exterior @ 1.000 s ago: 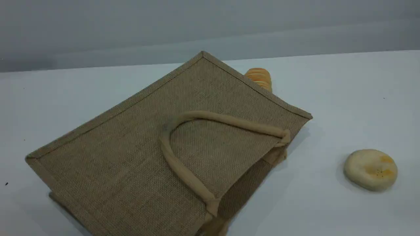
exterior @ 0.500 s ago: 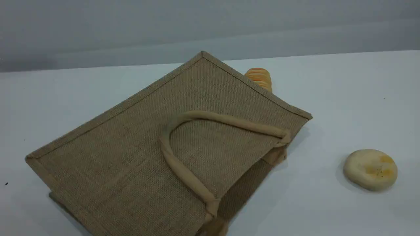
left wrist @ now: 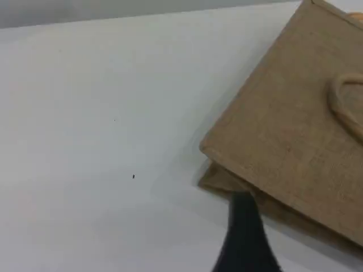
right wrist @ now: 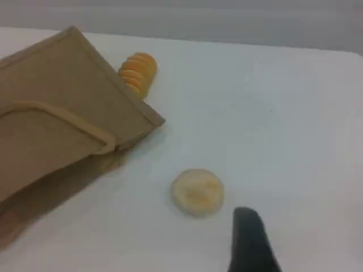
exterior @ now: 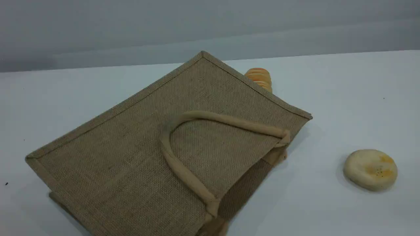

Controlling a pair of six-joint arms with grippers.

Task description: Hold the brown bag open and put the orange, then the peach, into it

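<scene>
Jute bag lies flat on the table, looking light yet stiffish, best lifted by its soft upper handle; both arms' jaws stand apart.

The white table runs from the near edge of the scene view to a straight far edge against a grey wall. Three things lie directly on it. The brown bag lies flat on its broad side, turned at a slant – one corner points toward 12 o'clock, its mouth faces about 4 o'clock – and a beige handle loops across the upper face. A ridged yellow-orange bread loaf sits at 1 o'clock from the bag's middle, just behind the far edge and partly hidden by it. A flat pale-yellow bun lies at 3 o'clock from the bag, well apart. A tiny dark speck marks the surface at 9 o'clock.
</scene>
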